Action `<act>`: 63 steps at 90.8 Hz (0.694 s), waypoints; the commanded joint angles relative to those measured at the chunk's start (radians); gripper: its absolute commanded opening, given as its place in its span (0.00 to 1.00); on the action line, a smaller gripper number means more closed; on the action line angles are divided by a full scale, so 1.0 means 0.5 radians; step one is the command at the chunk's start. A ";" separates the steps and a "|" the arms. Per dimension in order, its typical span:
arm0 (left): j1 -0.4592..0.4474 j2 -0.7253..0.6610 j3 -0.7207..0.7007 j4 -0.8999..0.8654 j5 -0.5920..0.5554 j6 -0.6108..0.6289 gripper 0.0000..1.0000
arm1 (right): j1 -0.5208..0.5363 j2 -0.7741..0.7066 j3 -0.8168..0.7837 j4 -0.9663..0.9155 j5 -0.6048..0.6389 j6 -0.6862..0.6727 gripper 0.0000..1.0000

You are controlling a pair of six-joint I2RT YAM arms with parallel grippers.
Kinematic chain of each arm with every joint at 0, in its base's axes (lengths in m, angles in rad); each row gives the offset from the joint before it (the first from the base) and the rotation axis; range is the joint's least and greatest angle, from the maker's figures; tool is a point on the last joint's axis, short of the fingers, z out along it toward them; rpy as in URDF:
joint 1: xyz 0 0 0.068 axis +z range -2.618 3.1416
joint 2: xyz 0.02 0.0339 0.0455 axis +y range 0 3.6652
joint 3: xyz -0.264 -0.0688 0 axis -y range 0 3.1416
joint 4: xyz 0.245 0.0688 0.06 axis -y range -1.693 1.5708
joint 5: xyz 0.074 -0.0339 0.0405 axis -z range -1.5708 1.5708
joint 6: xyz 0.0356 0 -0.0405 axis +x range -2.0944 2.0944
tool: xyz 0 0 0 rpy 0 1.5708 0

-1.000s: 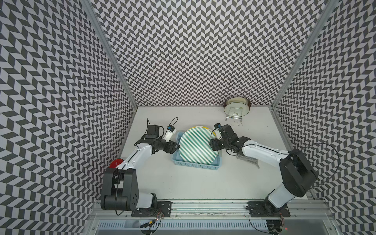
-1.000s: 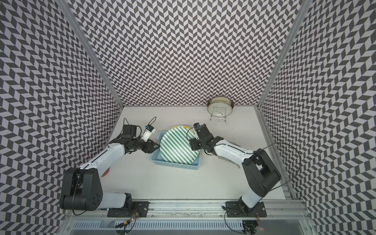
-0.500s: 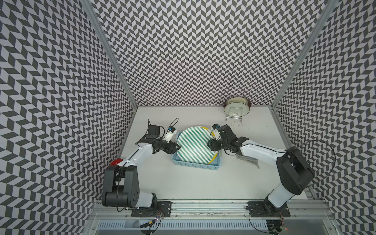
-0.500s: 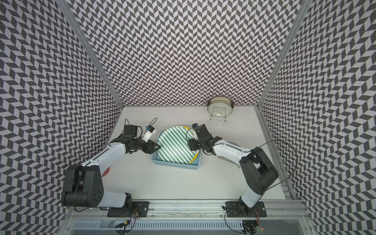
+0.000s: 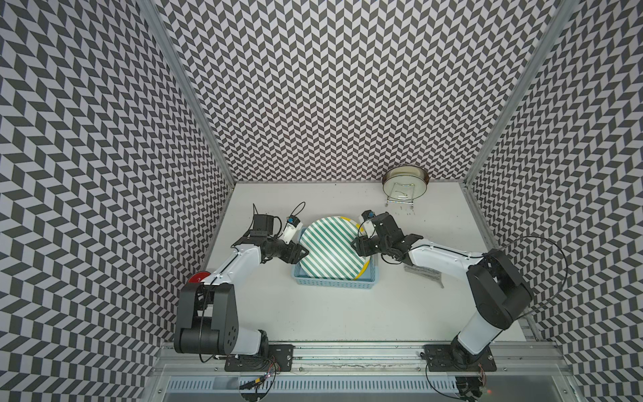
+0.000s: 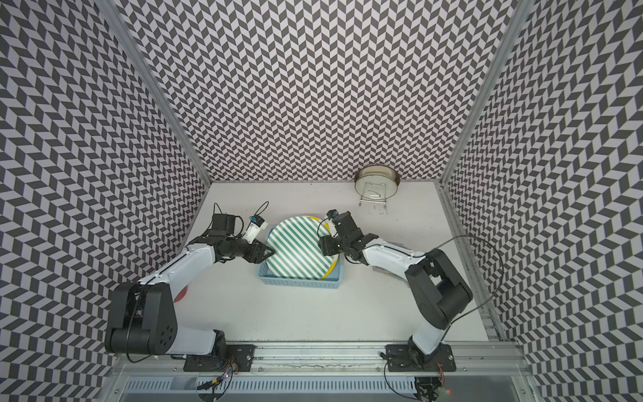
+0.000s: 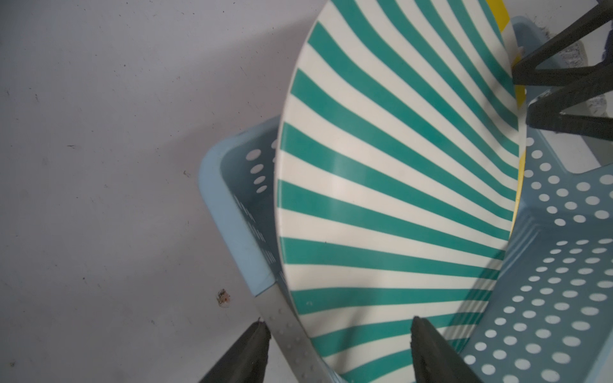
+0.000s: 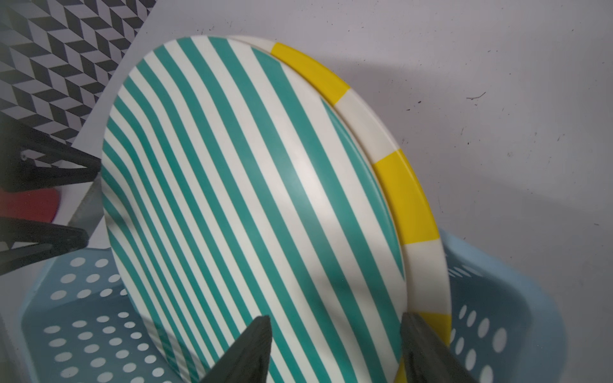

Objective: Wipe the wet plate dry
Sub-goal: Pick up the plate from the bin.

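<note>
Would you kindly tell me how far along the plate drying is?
Done: nothing; the grey cloth lies untouched on the table. In hand: left gripper and right gripper, both open, straddle edges of the green-striped plate in the blue basket. Left: grip, lift, fetch cloth, wipe.

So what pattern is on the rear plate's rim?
Rear plate: yellow-and-white blocks, best in right wrist view.

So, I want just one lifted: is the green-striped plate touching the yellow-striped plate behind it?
Touching. The right wrist view shows the green-striped plate leaning against the yellow-striped plate, nested rim to rim with no gap between them.
</note>
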 commanded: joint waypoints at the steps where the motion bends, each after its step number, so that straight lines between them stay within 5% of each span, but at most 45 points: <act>1: -0.009 0.015 0.123 -0.039 -0.039 0.101 0.69 | 0.020 0.103 -0.031 -0.054 -0.142 0.049 0.65; 25: -0.012 0.110 0.440 -0.105 -0.159 0.155 0.66 | 0.020 0.108 -0.025 -0.051 -0.135 0.059 0.64; 48: -0.051 0.304 0.661 -0.250 -0.103 0.268 0.45 | 0.017 0.127 0.013 -0.074 -0.144 0.066 0.63; 63: -0.064 0.431 0.754 -0.387 -0.072 0.374 0.41 | 0.018 0.124 0.021 -0.078 -0.141 0.072 0.63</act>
